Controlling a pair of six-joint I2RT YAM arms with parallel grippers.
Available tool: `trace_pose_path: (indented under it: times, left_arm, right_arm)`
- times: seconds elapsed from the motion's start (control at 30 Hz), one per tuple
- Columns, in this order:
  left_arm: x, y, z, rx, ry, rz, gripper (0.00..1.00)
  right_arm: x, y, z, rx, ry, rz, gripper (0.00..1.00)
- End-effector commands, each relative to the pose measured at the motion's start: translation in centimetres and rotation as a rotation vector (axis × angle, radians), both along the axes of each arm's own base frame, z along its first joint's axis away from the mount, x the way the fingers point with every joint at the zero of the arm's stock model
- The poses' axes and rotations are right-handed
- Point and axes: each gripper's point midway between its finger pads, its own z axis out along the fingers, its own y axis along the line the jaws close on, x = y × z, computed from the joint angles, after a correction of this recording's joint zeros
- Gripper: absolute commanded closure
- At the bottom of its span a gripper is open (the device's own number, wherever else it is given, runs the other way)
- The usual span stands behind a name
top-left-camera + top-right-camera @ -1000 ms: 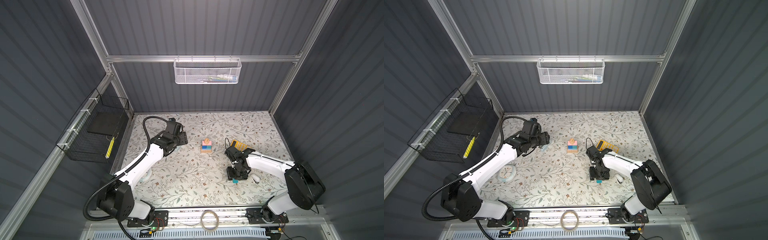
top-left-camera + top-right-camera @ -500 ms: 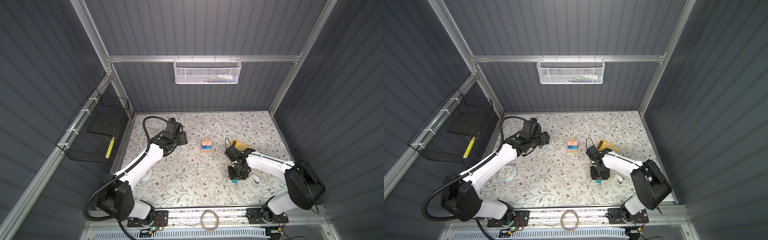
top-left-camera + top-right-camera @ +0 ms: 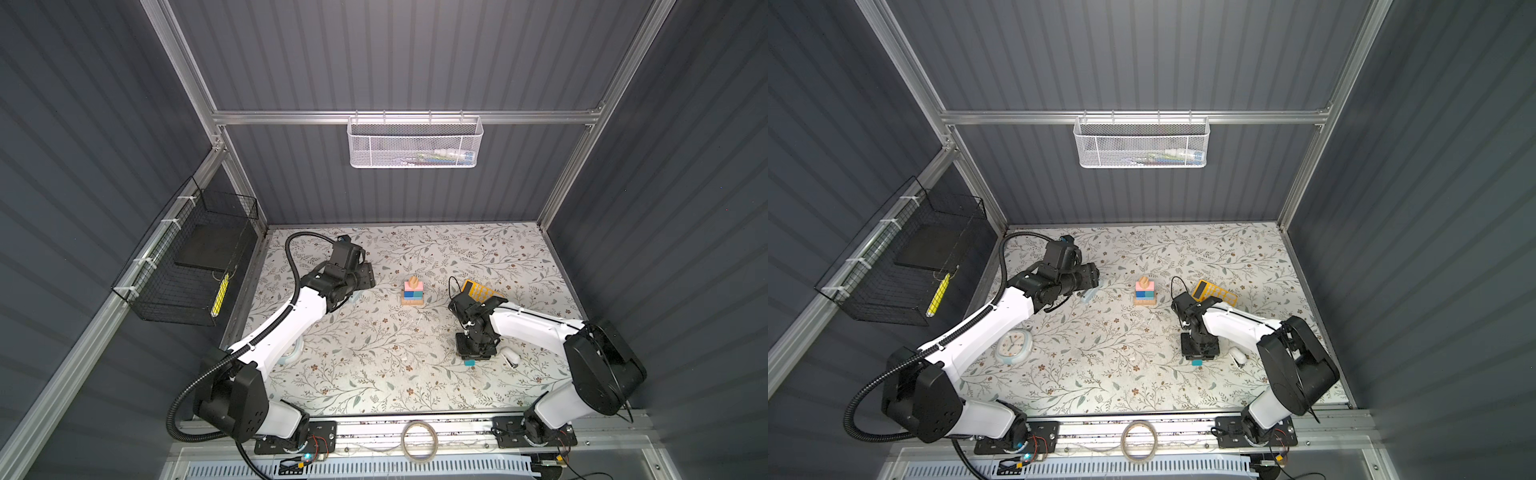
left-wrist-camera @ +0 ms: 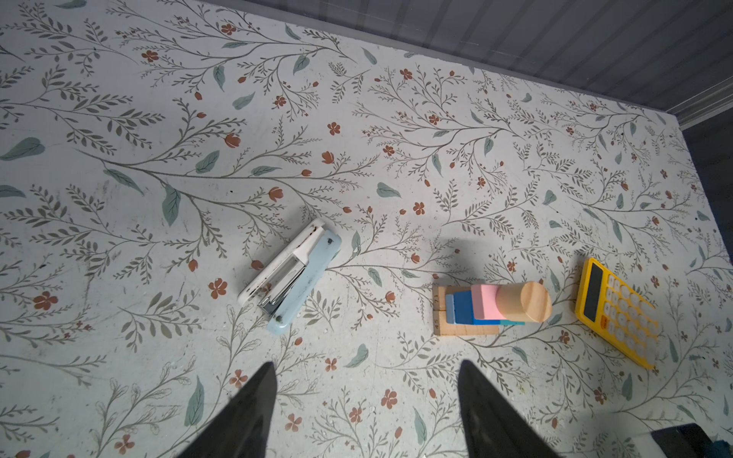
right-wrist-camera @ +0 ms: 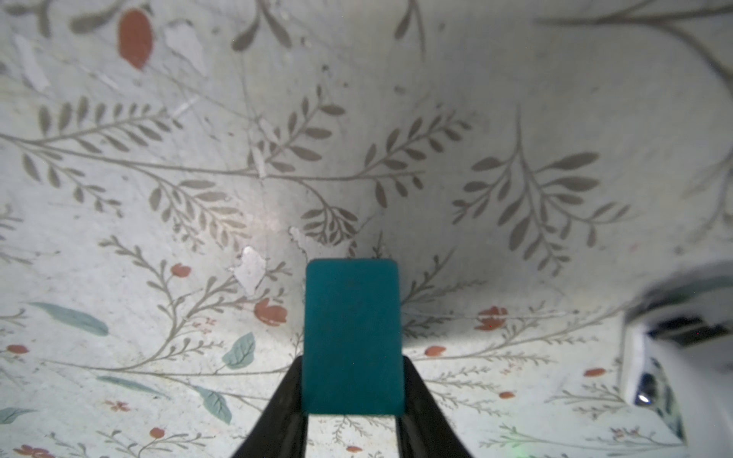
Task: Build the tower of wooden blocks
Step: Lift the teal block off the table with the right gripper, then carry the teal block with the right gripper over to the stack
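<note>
Hardly anything has shifted since a second ago: in both top views the two arms and every loose item sit where they were.

Nearest me, a tape roll [image 3: 1139, 440] lies on the front rail. Just past it, on the left, a round clock [image 3: 1013, 345] rests flat on the floral table [image 3: 374, 374], partly under the left arm.

On the right, the right gripper [image 5: 352, 363] points down close to the table. Its two dark fingers [image 5: 285, 396] press against opposite sides of the teal block [image 5: 352, 337], pinching it at one end. I cannot tell whether the block has left the surface. A small white object [image 3: 510, 358] lies just beside that gripper on the outer side.

Farther in, near the middle of the table, stands the wood block tower [image 3: 413, 292], well apart from the teal block. It has a tan base, dark blue and light blue blocks above that, a pink block, then a tan cylinder on top. The yellow calculator [image 3: 482, 291] lies flat near it on the right, partly behind the right arm's wrist.

To the left of the tower, the left gripper [image 4: 367, 366] hovers with its jaws spread wide and nothing between them. The pale blue stapler [image 4: 291, 275] lies on the table below it.

At the back, a white mesh basket [image 3: 415, 143] hangs on the wall, and a black wire basket [image 3: 195, 266] hangs on the left wall.
</note>
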Motion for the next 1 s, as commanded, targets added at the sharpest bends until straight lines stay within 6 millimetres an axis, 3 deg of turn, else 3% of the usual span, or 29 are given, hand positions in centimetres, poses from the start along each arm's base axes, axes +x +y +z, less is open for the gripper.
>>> trace_pose_path:
  times: [0.0, 0.23, 0.43, 0.7, 0.97]
  left_arm:
    - [0.1, 0.1, -0.5, 0.010, 0.012, -0.013, 0.28]
    - [-0.1, 0.4, -0.3, 0.011, 0.007, -0.010, 0.28]
    - [-0.1, 0.5, -0.3, 0.014, 0.006, -0.010, 0.28]
    - [-0.2, 0.7, -0.1, 0.018, -0.002, -0.018, 0.28]
    - [-0.5, 1.3, 0.2, 0.031, -0.014, -0.023, 0.28]
  right_arm:
    - [0.5, -0.1, 0.0, -0.026, -0.008, 0.003, 0.70]
    - [1.6, -0.2, 2.1, -0.042, -0.054, 0.027, 0.83]
    - [4.4, 0.9, 7.2, -0.017, -0.181, 0.126, 0.93]
    - [9.7, 4.6, 14.9, 0.068, -0.358, 0.293, 1.00]
    - [13.5, 8.9, 17.9, 0.121, -0.381, 0.540, 1.00]
